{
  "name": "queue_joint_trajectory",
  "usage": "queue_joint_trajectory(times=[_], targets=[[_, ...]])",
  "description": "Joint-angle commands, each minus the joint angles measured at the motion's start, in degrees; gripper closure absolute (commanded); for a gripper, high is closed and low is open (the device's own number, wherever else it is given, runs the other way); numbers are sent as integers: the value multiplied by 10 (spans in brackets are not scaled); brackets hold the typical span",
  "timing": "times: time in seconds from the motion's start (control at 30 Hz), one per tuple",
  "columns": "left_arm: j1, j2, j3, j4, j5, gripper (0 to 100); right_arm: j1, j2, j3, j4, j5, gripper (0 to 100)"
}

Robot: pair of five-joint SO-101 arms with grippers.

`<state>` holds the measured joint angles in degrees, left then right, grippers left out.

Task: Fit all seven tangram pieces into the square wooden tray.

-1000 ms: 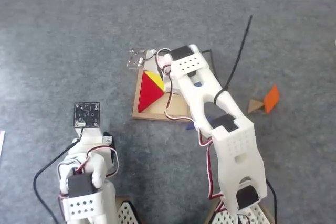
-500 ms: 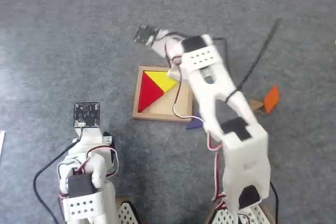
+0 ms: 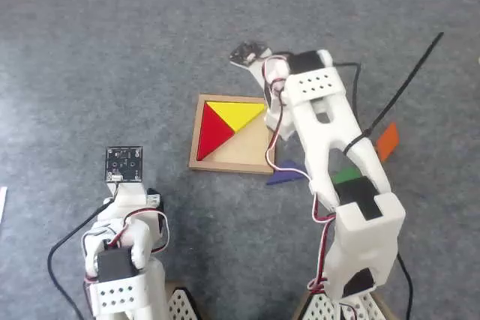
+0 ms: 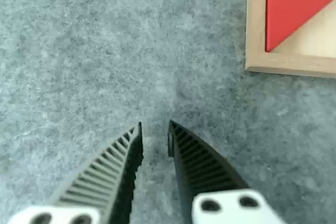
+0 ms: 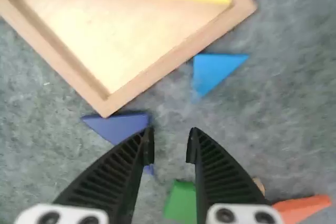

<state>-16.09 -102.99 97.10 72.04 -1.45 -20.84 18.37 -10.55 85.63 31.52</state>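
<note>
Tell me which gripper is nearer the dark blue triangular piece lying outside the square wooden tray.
Right. The right gripper hangs just beside the dark blue triangular piece. The left gripper is over bare carpet just left of the square wooden tray, far from that piece.

The square wooden tray (image 3: 241, 152) lies flat, holding a red triangle (image 3: 212, 134) and a yellow triangle (image 3: 236, 115) (short edges meeting). Just outside lie a purple piece (image 3: 285, 175) and a blue triangle (image 5: 212, 70); farther off, a green piece (image 3: 346, 174) and an orange piece (image 3: 387, 141).
</note>
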Motion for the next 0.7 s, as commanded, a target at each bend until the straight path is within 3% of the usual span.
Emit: queue_joint_trajectory(times=[0.0, 0.43, 0.67], targets=[[2, -11, -7, 2, 0, 919, 14, -88, 45, -27, -11, 886], [2, -11, -7, 2, 0, 919, 23, -338, 382, -227, -11, 889], [2, -11, -7, 2, 0, 919, 142, -349, 387, -240, -86, 887]])
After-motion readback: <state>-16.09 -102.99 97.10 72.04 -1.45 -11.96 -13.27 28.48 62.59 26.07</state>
